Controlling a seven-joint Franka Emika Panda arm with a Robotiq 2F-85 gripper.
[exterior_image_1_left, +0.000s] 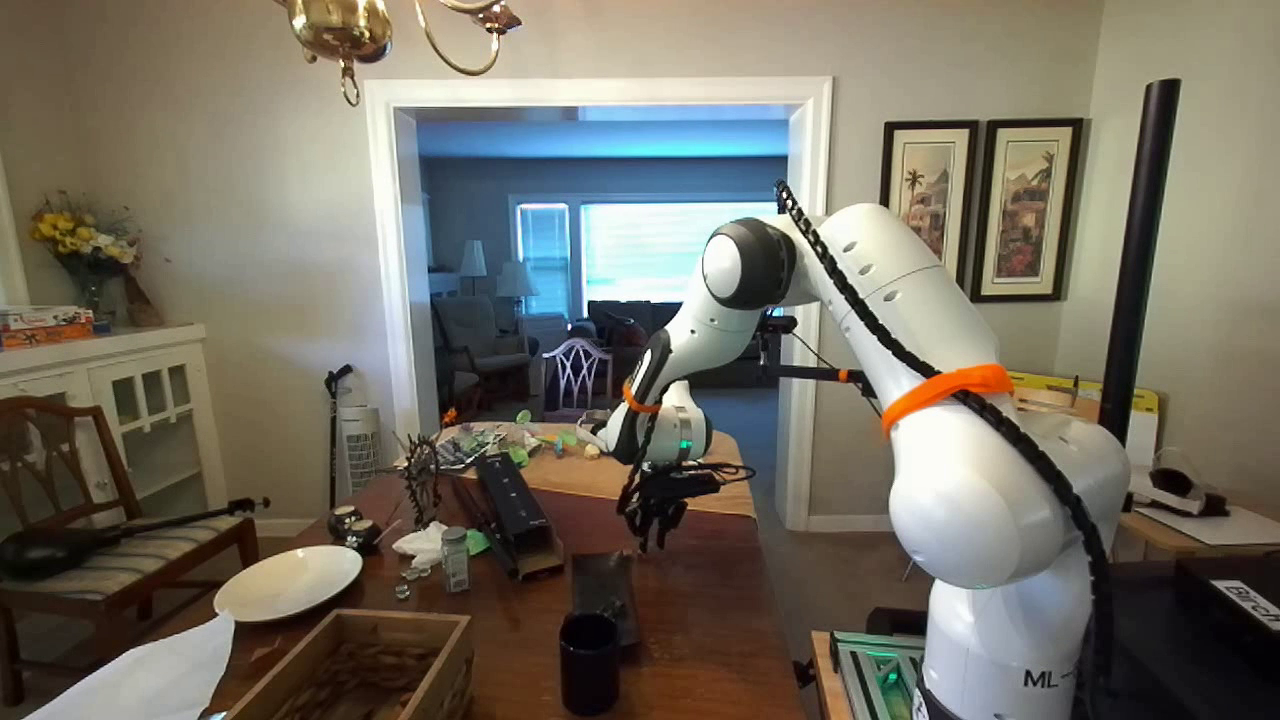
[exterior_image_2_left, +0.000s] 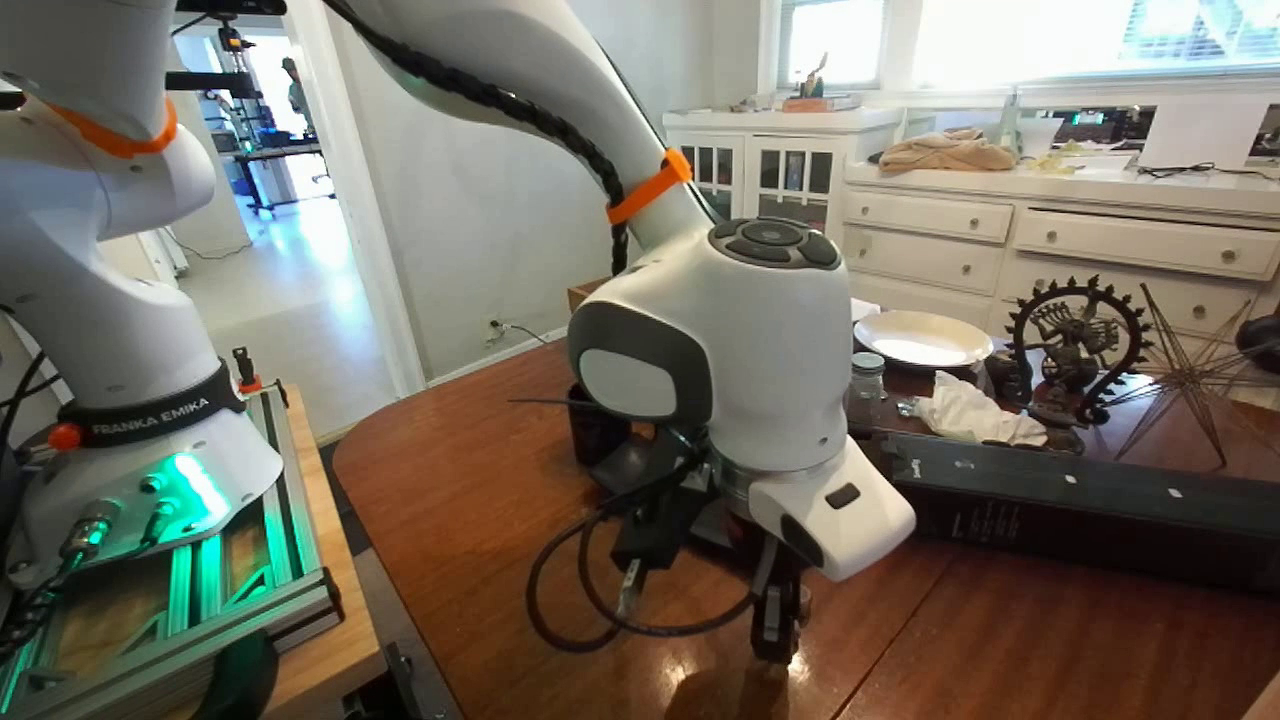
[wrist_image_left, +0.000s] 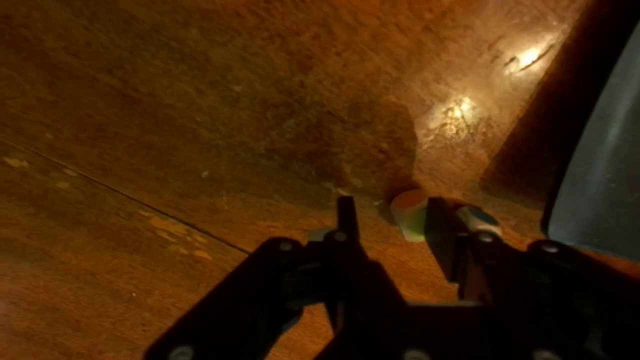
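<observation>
My gripper (wrist_image_left: 391, 210) is open and points down at the brown wooden table (wrist_image_left: 125, 280). It also shows low over the table in both exterior views (exterior_image_1_left: 655, 528) (exterior_image_2_left: 775, 628). In the wrist view a small piece with an orange top and a greenish side (wrist_image_left: 410, 215) is between the fingers, close by the right finger; I cannot tell whether they touch. A small piece with a dark blue top (wrist_image_left: 479, 220) is partly hidden behind the right finger. A small pale thing (wrist_image_left: 318, 234) shows behind the left finger, mostly hidden. The wrist view is dark and blurred.
A smooth dark grey object (wrist_image_left: 600, 175) fills the wrist view's right edge. A long black box (exterior_image_2_left: 1080, 510), black pouch (exterior_image_1_left: 603, 580), black mug (exterior_image_1_left: 589, 665), wooden box (exterior_image_1_left: 455, 660), glass jar (exterior_image_1_left: 455, 560), white plate (exterior_image_1_left: 290, 582) and ringed statue (exterior_image_2_left: 1078, 345) stand on the table.
</observation>
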